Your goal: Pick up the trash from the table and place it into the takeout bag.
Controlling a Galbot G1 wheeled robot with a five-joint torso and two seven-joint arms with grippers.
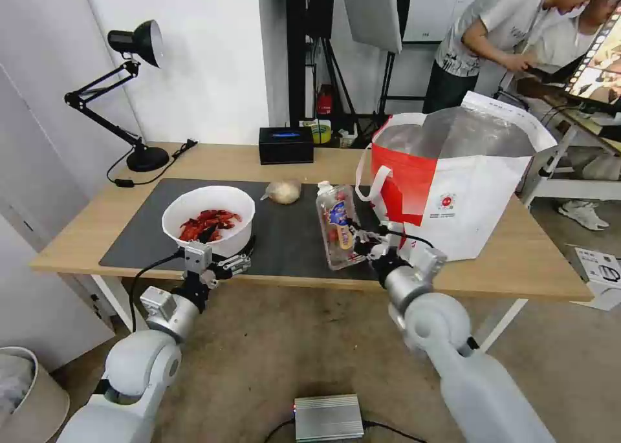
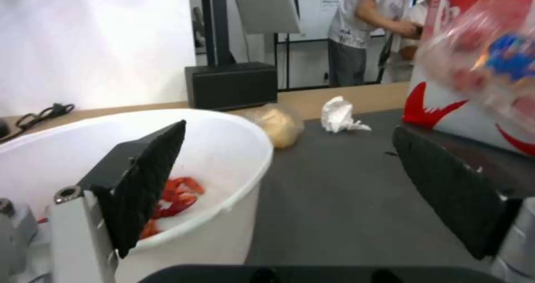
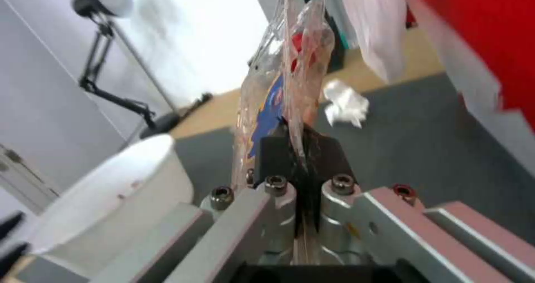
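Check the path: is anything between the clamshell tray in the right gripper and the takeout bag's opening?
Yes. The right gripper holds the clamshell tray beside the takeout bag; only the bag's near wall and white strap handle rise between it and the opening.

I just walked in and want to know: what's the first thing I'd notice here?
The big red-and-white takeout bag standing open on the right of the table grabs the eye first. Beside it the right gripper pinches a clear clamshell tray, lifted on edge. At the left, the open left gripper sits at the white bowl of red scraps.

Your head camera looks down over the table (image 1: 90,223). Both wrist cameras sit close behind their fingers, sharing the bowl (image 2: 234,149) and tissue (image 3: 347,103).
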